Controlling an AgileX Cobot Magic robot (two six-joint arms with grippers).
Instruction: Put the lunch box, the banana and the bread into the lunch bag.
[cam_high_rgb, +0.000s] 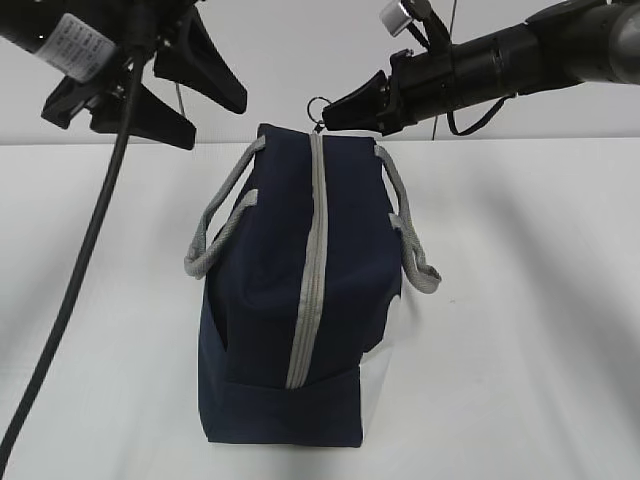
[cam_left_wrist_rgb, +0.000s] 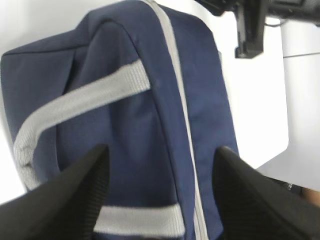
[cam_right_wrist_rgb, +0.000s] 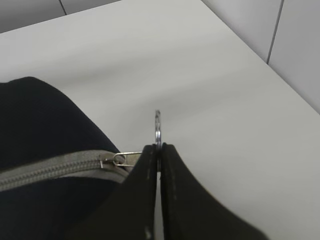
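The navy lunch bag stands on the white table with its grey zipper closed along the top. At the bag's far end my right gripper is shut on the metal ring pull, its fingertips pinching the ring right beside the zipper slider. My left gripper hovers open above and to the left of the bag's far end, holding nothing; in its wrist view the bag lies beyond the spread fingers. The lunch box, the banana and the bread are out of view.
Grey strap handles droop on both sides of the bag. A black cable hangs from the left arm down the left side. The white table stretches around the bag, with a wall behind.
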